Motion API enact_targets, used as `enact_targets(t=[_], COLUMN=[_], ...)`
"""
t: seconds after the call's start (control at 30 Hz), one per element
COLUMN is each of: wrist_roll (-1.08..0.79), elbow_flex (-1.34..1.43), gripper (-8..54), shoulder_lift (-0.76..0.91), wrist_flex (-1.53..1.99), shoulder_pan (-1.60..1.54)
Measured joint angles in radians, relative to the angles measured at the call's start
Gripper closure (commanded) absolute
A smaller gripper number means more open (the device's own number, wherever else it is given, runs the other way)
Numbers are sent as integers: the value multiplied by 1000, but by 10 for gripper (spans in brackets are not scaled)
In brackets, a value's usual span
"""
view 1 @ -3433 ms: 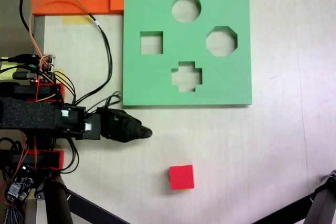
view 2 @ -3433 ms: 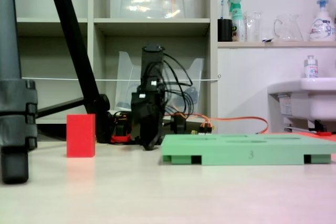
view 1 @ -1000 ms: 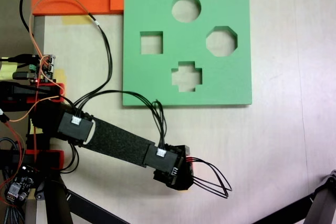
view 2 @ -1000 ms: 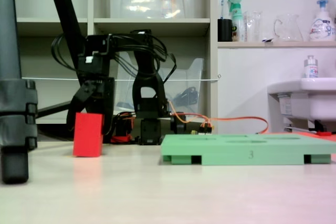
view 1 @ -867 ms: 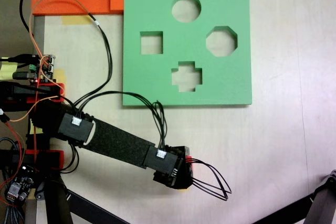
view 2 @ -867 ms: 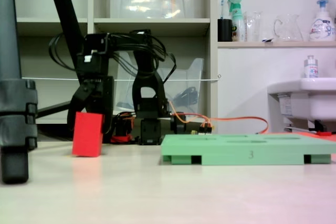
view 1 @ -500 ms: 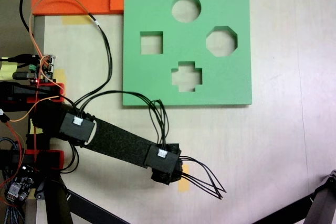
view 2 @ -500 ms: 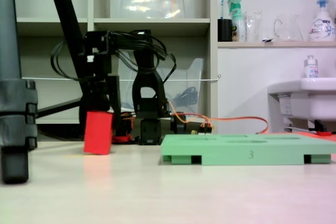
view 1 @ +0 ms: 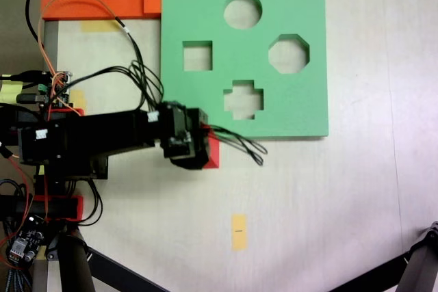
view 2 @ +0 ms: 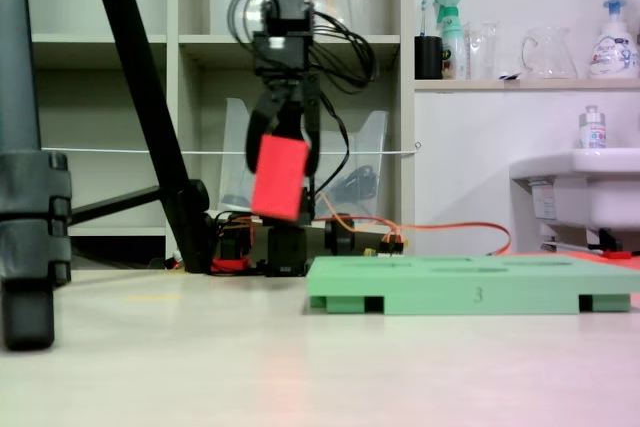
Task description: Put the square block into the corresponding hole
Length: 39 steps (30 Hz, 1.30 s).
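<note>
From above I see a pale desk (view 1: 328,203), one green board (view 1: 301,107) with four cut-outs, the square hole (view 1: 197,56) among them. My hand (view 1: 205,147) grips the red block (view 1: 213,152) just below the board's lower-left corner.

From the side, shelves (view 2: 200,42) and a sink (view 2: 585,187) stand behind; one block (view 2: 279,177) hangs tilted, clamped above the desk, left of the board (view 2: 470,282).

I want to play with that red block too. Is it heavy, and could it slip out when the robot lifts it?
Probably light: the small gripper holds the red block high above the table. It looks like soft foam, so it likely squashes a little and grips well. It hangs tilted, so it might twist in the jaws. Flat sides mean it shouldn't roll.
</note>
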Motion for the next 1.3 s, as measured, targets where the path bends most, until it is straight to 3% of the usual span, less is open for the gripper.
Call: enact_targets(t=[0.2,0.33,0.6,1.1,1.17,1.23,1.3], wrist_roll=[405,566,689,726,721,715,666], elbow_flex=[0,2,2,-23,-25,-23,-25], gripper=[318,318,318,309,216,65,51], shoulder_lift=[-3,-80,-233,-337,-365,-379,-411], wrist_flex=[-67,-141,-337,-385,-387,-403,-463], shoulder_pan=[-342,-479,-589,-661,-661,-661,-661])
